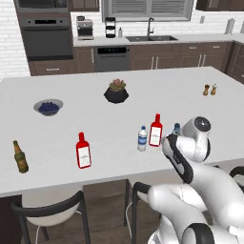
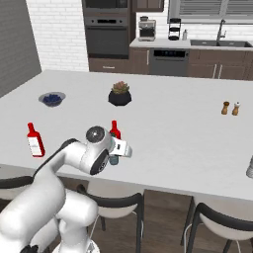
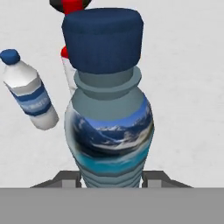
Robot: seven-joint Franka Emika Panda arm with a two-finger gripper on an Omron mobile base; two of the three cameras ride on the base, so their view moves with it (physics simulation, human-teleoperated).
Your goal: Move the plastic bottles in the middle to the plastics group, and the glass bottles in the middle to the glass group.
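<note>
In the hand view a blue-teal plastic bottle with a dark blue cap stands upright between my fingertips; my gripper is shut on its lower body. The right base view shows the same gripper near the counter's front edge with that bottle under it. Its top peeks out behind my arm in the left base view. Just left stand a clear blue-labelled plastic bottle and a red white-labelled glass bottle. Far left stand another red bottle and an olive-brown bottle.
On the white island counter stand a bowl of blueberries, a potted plant and two shakers. A pale object shows at the right edge. Dark chairs sit under the front edge.
</note>
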